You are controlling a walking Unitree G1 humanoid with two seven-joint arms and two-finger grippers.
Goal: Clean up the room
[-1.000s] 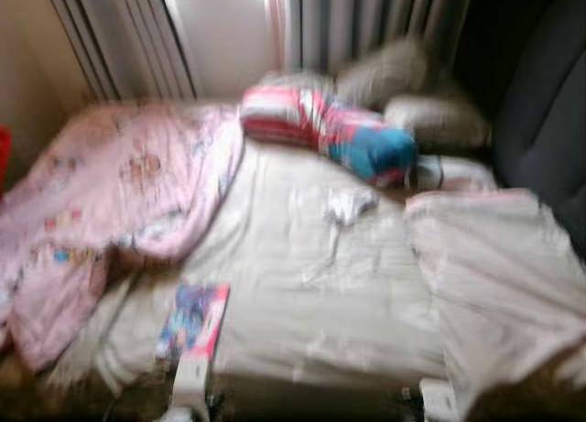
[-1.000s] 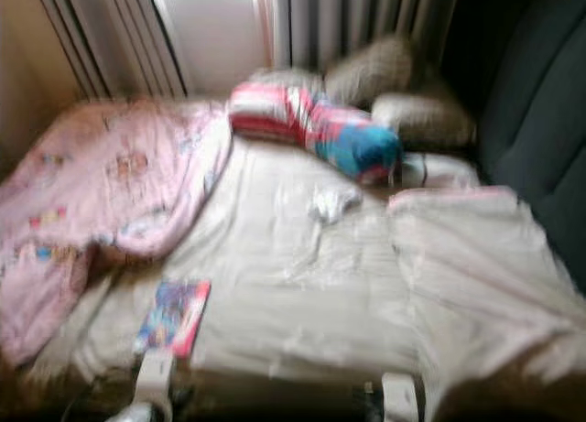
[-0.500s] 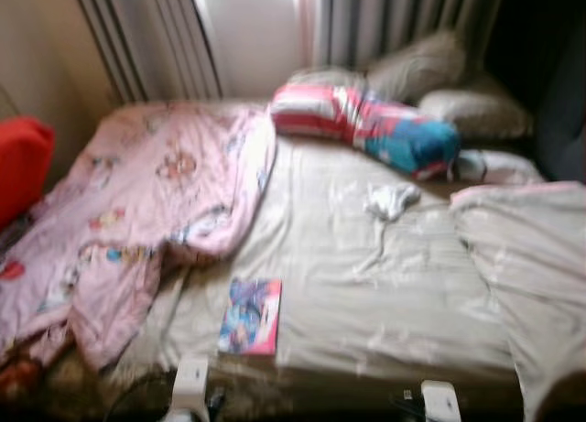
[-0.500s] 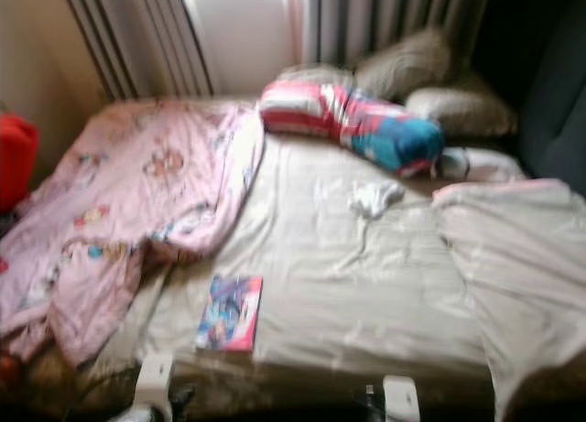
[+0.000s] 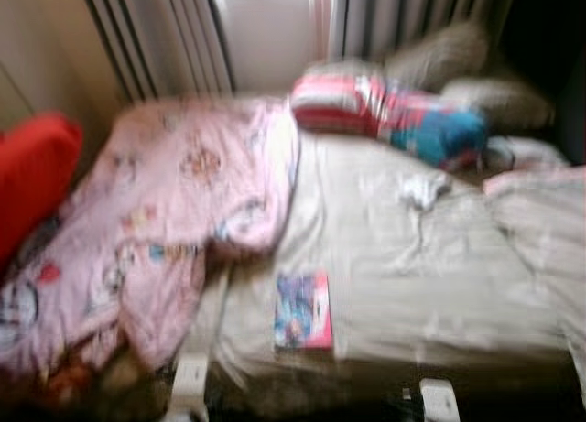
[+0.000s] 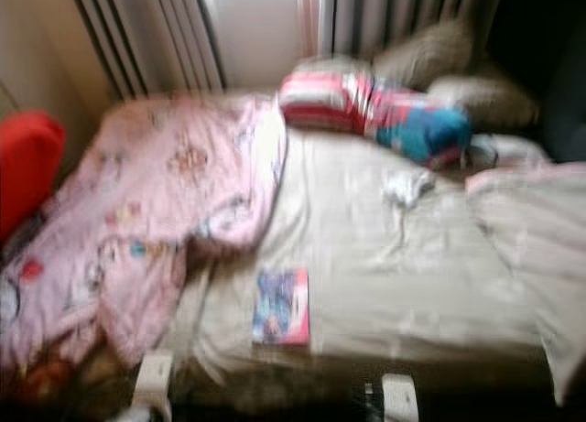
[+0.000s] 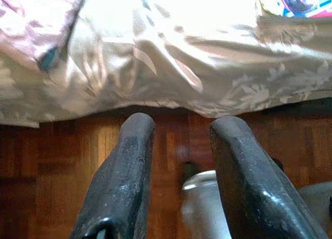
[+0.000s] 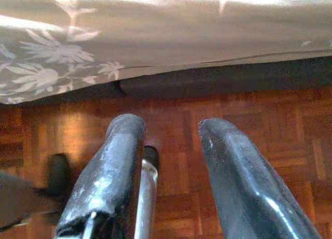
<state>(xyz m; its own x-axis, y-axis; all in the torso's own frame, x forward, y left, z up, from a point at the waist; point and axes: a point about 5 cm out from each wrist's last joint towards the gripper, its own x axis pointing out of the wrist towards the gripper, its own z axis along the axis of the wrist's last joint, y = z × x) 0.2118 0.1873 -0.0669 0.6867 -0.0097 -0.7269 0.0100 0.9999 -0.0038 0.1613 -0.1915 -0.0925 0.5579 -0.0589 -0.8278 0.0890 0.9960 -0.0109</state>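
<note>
**Bed in an untidy room, both arms hanging low**

The bed [image 5: 412, 285] takes up most of the head camera views, which are blurred. It is covered by a beige sheet with a leaf pattern at its edge. A pink blanket [image 5: 174, 211] lies bunched over the bed's left side and spills down off the edge toward the floor. A small colourful book [image 5: 304, 310] lies flat on the sheet near the foot edge, just beside the blanket's lower fold. A small white crumpled cloth [image 5: 421, 190] sits farther up the sheet, apart from the book. Behind it, a striped red, white and blue bolster [image 5: 389, 115] lies across the head of the bed, with beige pillows [image 5: 439, 56] behind it against the grey curtains [image 5: 165, 37]. A pale blanket [image 5: 540, 230] covers the bed's right side. A red object [image 5: 32, 179] stands at the left, beside the bed.

The left gripper [image 7: 179, 140] hangs over the wooden floor [image 7: 46, 171] just below the sheet's hanging edge, its fingers spread apart and holding nothing. The right gripper [image 8: 171, 140] hangs likewise over the parquet near the bed's edge, fingers parted and empty.
</note>
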